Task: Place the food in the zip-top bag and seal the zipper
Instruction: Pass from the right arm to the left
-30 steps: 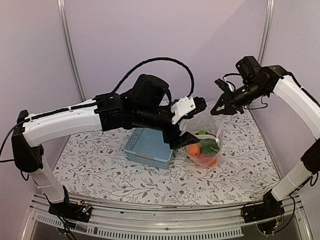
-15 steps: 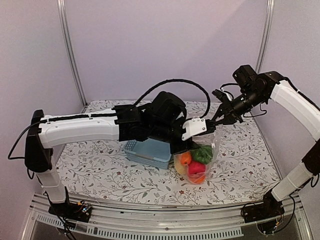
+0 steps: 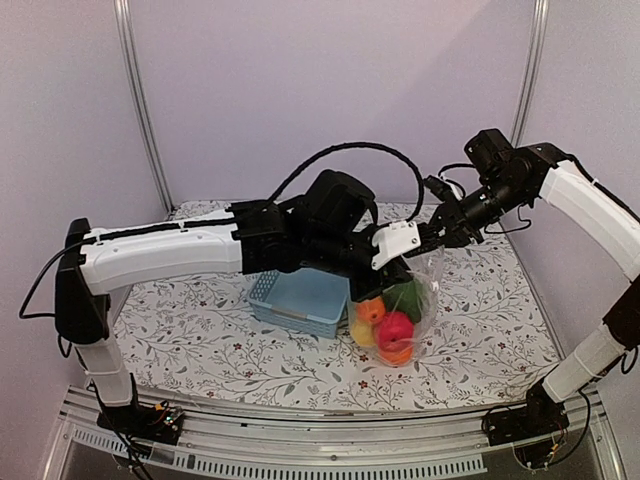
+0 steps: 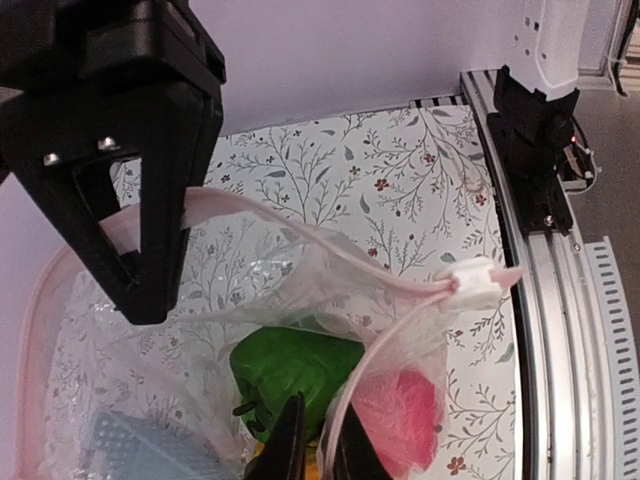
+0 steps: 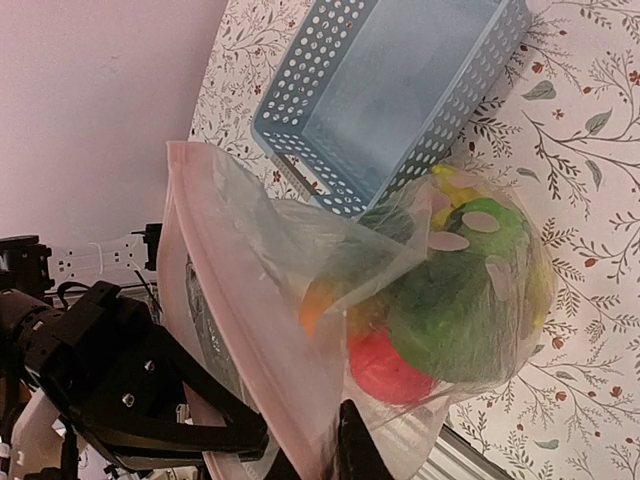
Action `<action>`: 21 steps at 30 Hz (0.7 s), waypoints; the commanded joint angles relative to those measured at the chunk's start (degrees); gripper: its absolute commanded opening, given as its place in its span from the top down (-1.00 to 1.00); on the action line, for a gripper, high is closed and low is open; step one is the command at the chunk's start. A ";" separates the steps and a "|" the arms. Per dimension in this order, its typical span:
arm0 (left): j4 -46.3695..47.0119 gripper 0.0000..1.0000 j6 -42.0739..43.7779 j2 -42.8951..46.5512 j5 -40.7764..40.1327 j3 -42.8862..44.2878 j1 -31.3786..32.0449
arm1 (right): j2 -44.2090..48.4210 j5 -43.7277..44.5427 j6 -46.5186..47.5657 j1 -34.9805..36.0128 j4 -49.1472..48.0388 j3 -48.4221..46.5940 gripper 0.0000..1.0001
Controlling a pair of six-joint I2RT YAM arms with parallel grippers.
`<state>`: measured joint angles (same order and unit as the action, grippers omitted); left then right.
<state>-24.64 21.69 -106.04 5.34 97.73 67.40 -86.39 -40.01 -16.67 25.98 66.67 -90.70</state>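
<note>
The clear zip-top bag (image 3: 398, 305) hangs above the table between my two grippers. Inside it lies the food: a green pepper (image 4: 295, 365), a red apple (image 4: 405, 410), an orange (image 3: 372, 312) and a yellow fruit (image 5: 460, 290). The pale pink zipper (image 4: 300, 232) runs along the open mouth, with its white slider (image 4: 475, 283) at one end. My left gripper (image 4: 322, 408) is shut on the near lip of the mouth. My right gripper (image 3: 434, 232) pinches the zipper strip (image 5: 215, 270) at the far end, the strip lying between its fingers (image 5: 350, 440).
A blue-grey lattice basket (image 3: 300, 295) stands on the flowered tablecloth (image 3: 200, 330) just left of the hanging bag. The left arm reaches across above it. A metal rail (image 4: 545, 300) borders the table's near edge.
The left gripper moved in to the bag's mouth and closed on its lip. The bag swung slightly left and down, and the food settled to its bottom.
</note>
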 commanded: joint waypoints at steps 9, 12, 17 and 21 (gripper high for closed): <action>7.95 0.83 -17.18 -4.00 12.28 4.99 -5.76 | 5.24 6.78 -0.36 0.26 1.22 -1.91 0.20; 9.66 0.83 -20.75 -5.19 13.57 5.83 -6.72 | 11.25 7.43 -0.97 0.28 -2.76 2.52 0.13; 13.37 0.86 -27.22 -6.46 14.76 6.05 -8.13 | 22.85 7.00 -0.72 0.27 -16.51 16.75 0.11; 15.89 0.86 -30.81 -7.90 17.74 7.67 -8.83 | 29.96 9.06 -1.14 0.30 -24.40 24.47 0.08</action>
<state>-13.32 -3.36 -111.94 19.59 102.69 59.81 -60.12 -33.34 -17.37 25.98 53.23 -71.72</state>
